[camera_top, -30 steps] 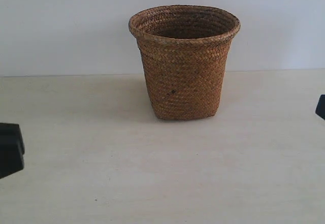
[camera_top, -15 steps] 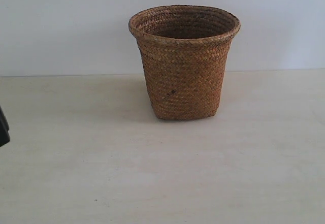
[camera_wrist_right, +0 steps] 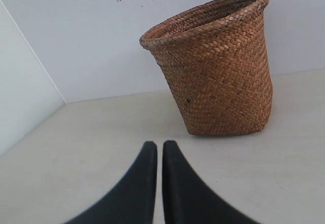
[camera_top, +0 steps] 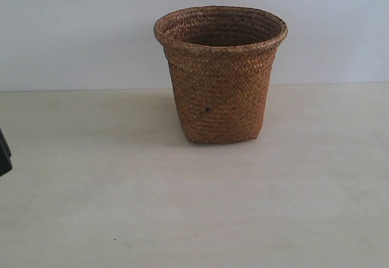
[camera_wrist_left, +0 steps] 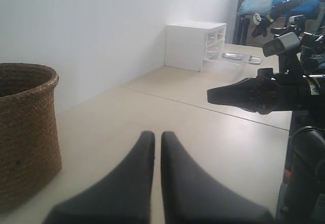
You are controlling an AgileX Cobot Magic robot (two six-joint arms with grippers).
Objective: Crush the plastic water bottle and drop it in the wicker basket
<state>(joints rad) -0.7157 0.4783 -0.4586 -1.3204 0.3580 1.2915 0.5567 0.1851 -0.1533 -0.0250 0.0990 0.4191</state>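
The brown wicker basket (camera_top: 220, 73) stands upright at the back middle of the table, a small dark spot on its side. It also shows in the left wrist view (camera_wrist_left: 25, 132) and the right wrist view (camera_wrist_right: 216, 66). The plastic water bottle lies by the white drawer unit in the left wrist view. My left gripper (camera_wrist_left: 158, 135) is shut with nothing between its fingers, off to one side of the basket; only a black sliver of that arm (camera_top: 3, 154) shows at the left edge of the exterior view. My right gripper (camera_wrist_right: 159, 145) is shut and empty, short of the basket.
The pale table (camera_top: 194, 207) runs to a white wall behind the basket. A white drawer unit (camera_wrist_left: 195, 45) sits at the table's far end. The other arm (camera_wrist_left: 264, 94) and further robot gear (camera_wrist_left: 304, 158) stand past the table edge.
The left arm has drawn back toward the left edge of the exterior view, and the right arm's black tip has left that view. The basket has not moved.
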